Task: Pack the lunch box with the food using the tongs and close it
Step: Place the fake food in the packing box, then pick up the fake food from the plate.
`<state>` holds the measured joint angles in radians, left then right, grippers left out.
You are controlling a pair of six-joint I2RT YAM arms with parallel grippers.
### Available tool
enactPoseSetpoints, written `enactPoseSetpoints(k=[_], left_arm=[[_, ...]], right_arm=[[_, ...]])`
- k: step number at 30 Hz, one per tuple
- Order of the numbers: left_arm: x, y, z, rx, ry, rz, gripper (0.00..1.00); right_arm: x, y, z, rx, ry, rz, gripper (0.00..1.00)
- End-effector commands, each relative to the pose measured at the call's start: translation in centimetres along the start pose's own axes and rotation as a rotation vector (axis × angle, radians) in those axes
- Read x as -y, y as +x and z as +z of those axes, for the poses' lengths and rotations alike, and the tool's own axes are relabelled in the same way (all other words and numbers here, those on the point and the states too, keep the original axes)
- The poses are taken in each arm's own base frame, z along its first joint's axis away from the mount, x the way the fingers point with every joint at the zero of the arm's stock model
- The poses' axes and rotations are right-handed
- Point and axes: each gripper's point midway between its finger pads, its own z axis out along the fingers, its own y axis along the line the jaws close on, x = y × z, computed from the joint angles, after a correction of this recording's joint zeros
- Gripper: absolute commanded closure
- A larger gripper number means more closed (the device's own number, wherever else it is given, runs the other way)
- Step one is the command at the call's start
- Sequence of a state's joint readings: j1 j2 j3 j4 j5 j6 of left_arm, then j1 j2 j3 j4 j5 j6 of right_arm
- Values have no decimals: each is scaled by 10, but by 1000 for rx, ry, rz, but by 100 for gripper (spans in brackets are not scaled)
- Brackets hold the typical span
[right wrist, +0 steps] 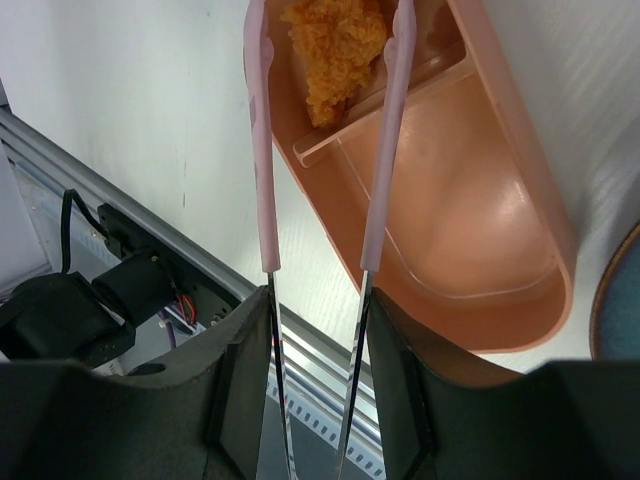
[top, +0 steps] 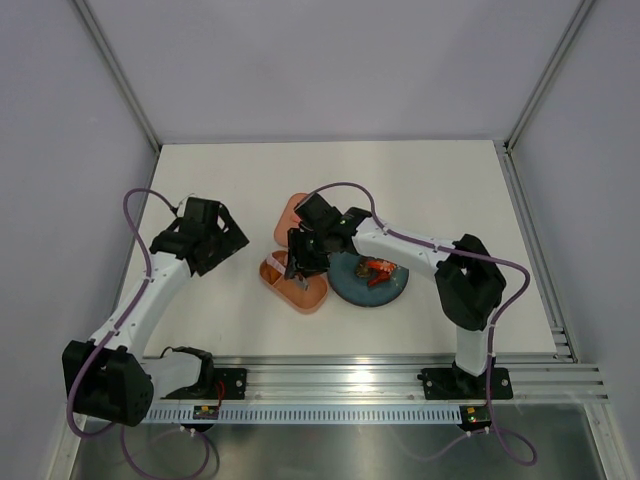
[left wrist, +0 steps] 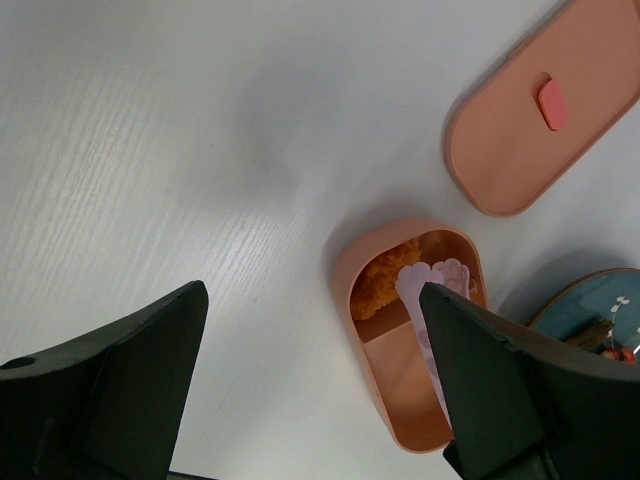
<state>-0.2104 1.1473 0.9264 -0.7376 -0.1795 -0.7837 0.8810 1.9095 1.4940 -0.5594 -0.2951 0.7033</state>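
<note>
Lunch box (right wrist: 480, 200), orange food (right wrist: 335, 50) between tongs (right wrist: 262, 170), lid (left wrist: 520, 150) apart

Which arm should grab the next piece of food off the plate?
Right. The right gripper holds the tongs over the lunch box, beside the plate with the remaining food; the left gripper is open, empty and farther away.

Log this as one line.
right end effector: holds tongs over orange piece in box; left end effector: open, empty; lid: off; red piece: on plate
</note>
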Motion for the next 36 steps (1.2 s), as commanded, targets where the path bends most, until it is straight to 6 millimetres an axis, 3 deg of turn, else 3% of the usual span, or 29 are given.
enactPoseSetpoints(k=[1, 7, 11, 15, 16, 17, 19, 20, 22, 27, 32, 36], left_arm=[[7, -4, 4, 12, 32, -11, 9], [13, 1, 10, -17, 55, -10, 9], [20, 8, 17, -57, 79, -8, 9], [25, 13, 21, -90, 100, -1, 10], [26, 14, 22, -96, 102, 3, 10], [27, 15, 23, -97, 104, 6, 10], [28, 14, 23, -98, 110, 7, 10], [28, 14, 24, -99, 109, 9, 10], [29, 14, 24, -103, 106, 12, 10], [29, 12, 25, -98, 100, 17, 10], [30, 12, 25, -101, 103, 18, 10], [29, 11, 25, -99, 99, 25, 10]], right_arm=[[-27, -21, -40, 126, -24, -78, 53], [-17, -28, -58, 184, 51, -104, 52], [-4, -33, -74, 230, 101, -92, 63], [35, -33, -96, 264, 161, -6, 74], [40, -34, -110, 294, 159, 11, 76], [64, -31, -114, 292, 199, 54, 80], [79, -30, -136, 334, 217, 86, 82], [95, -28, -143, 334, 249, 118, 92], [116, -18, -155, 339, 305, 149, 96], [155, 12, -170, 305, 426, 210, 95], [170, 38, -169, 266, 448, 269, 86], [168, 57, -164, 234, 413, 329, 78]])
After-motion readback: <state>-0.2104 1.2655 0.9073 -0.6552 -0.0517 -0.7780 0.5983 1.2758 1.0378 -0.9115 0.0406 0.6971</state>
